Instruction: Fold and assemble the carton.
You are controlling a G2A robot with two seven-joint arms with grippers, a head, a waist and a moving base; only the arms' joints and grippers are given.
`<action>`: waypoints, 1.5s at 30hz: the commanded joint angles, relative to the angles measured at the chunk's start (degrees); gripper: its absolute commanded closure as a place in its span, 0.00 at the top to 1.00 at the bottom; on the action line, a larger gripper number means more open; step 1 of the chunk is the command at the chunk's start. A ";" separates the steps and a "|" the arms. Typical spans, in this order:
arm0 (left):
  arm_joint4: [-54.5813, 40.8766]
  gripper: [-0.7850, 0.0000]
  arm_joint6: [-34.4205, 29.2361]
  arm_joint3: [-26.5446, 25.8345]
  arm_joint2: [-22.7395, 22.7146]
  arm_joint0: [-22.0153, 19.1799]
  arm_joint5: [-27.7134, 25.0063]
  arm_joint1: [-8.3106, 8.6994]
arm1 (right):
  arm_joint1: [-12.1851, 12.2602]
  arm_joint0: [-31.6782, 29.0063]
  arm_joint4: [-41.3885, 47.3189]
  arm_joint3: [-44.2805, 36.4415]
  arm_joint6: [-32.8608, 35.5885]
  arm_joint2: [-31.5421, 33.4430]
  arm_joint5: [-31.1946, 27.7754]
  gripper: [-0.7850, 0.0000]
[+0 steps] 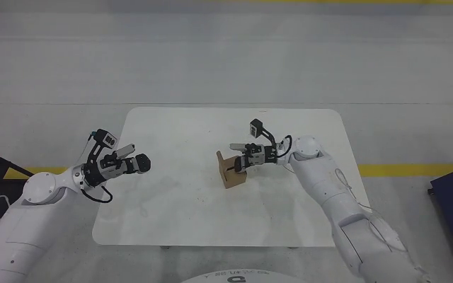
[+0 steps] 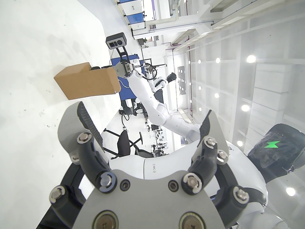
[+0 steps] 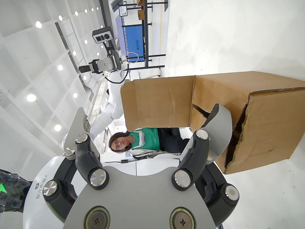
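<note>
A brown carton (image 1: pixel 231 172) stands near the middle of the white table (image 1: pixel 177 212), with one flap (image 3: pixel 157 103) raised. My right gripper (image 1: pixel 242 158) is at the carton's top on its right side and is open. In the right wrist view the gripper (image 3: pixel 150 117) has one fingertip (image 3: pixel 220 115) at the edge of the carton (image 3: pixel 262 120) opening, and the raised flap lies in the gap between the jaws without being pinched. My left gripper (image 1: pixel 144 163) hovers over the table's left part, well away from the carton (image 2: pixel 85 82). The left gripper (image 2: pixel 145 117) is open and holds nothing.
Bare tabletop lies between the left gripper and the carton, and all around the carton. The table's left edge is close behind the left arm. A yellow floor line (image 1: pixel 403 170) runs past the table's right side.
</note>
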 commanded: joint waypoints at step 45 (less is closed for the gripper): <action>27.59 0.65 19.84 3.86 35.73 -24.77 18.24 -15.81 | -0.16 2.70 5.76 5.23 3.90 -4.10 -7.23 1.00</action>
